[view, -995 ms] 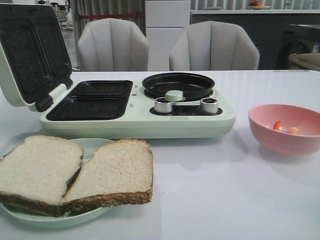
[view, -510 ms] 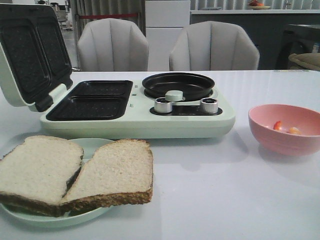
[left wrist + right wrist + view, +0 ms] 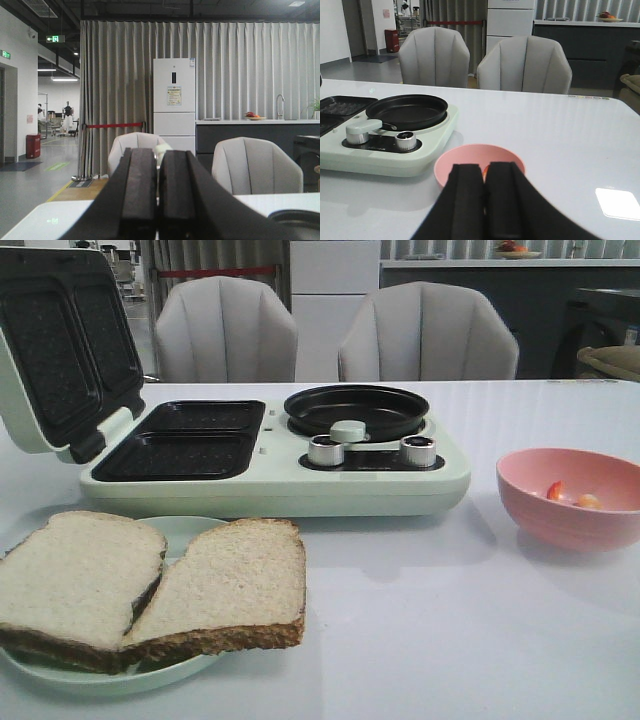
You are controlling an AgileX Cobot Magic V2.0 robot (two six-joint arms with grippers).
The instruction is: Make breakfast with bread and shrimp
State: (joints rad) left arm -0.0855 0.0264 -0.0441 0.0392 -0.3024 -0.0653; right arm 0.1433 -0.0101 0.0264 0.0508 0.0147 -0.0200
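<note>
Two slices of bread (image 3: pixel 150 585) lie side by side on a pale green plate (image 3: pixel 185 532) at the front left. A few small orange-red shrimp (image 3: pixel 570 495) lie in a pink bowl (image 3: pixel 560 520) at the right. The bowl also shows in the right wrist view (image 3: pixel 465 162). Neither gripper shows in the front view. My left gripper (image 3: pixel 157 162) is part open and empty, pointing level over the table. My right gripper (image 3: pixel 485 175) is shut and empty, just short of the pink bowl, its fingers hiding most of the inside.
A pale green breakfast maker (image 3: pixel 280 465) stands at the middle left, its lid (image 3: pixel 60 350) open, with two black sandwich plates (image 3: pixel 185 445), a round black pan (image 3: pixel 355 410) and two knobs (image 3: pixel 372 451). Two grey chairs (image 3: pixel 330 335) stand behind the table.
</note>
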